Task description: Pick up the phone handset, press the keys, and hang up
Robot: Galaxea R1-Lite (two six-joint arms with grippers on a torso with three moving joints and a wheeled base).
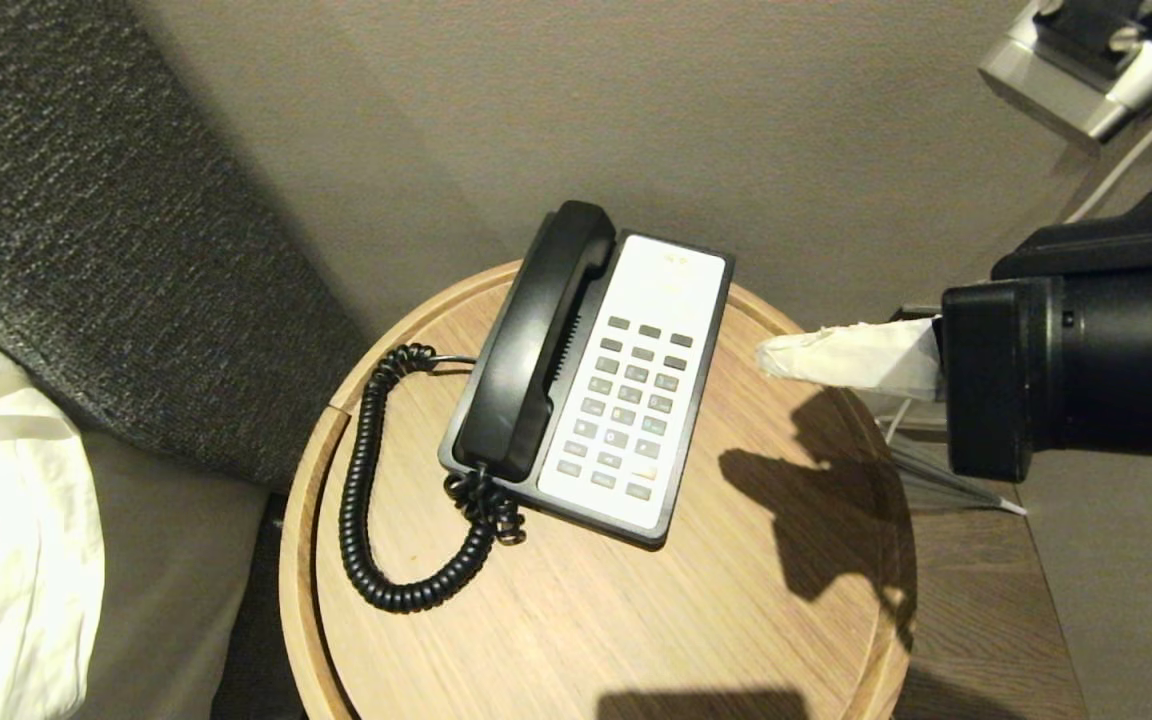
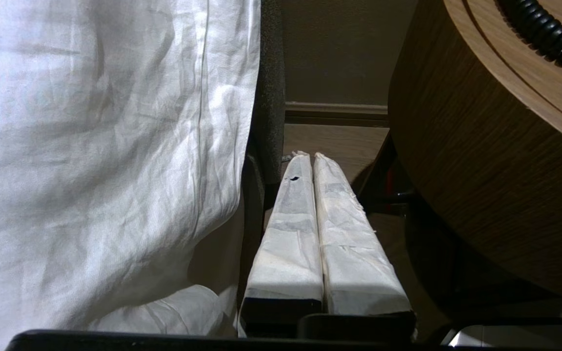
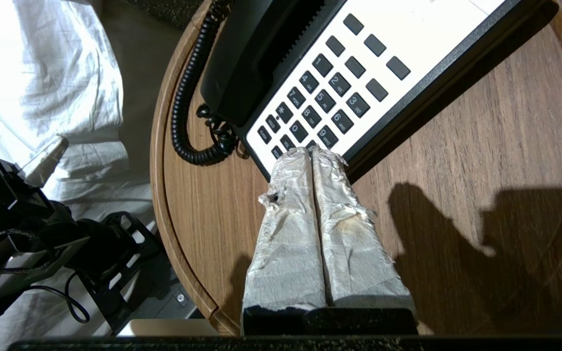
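Right gripper hangs at the right edge of the round wooden worktop, its two white-wrapped fingers pressed together with nothing between them, tips pointing toward the desk phone. From the right wrist view those tips sit just off the near corner of the phone, close to the lowest row of the keys, though I cannot tell whether they touch.

The left gripper is low down beside the worktop, in the gap between its curved side and the white bedding; its fingers are also closed and empty.

The phone handset lies seated in its cradle along the left side of the phone, toward the back of the worktop. Its coiled cord loops out toward the left edge and back to the handset's lower end.

By my reading, the lift has not yet begun. The risks are plain enough (the handset is glossy and curved): a pinch off its middle could let it roll or slip free. The cord could drag the light phone across the smooth wood if the lift goes high. Closed fingers are broad beside such small keys, so a press may catch two at once or push the whole phone sideways.
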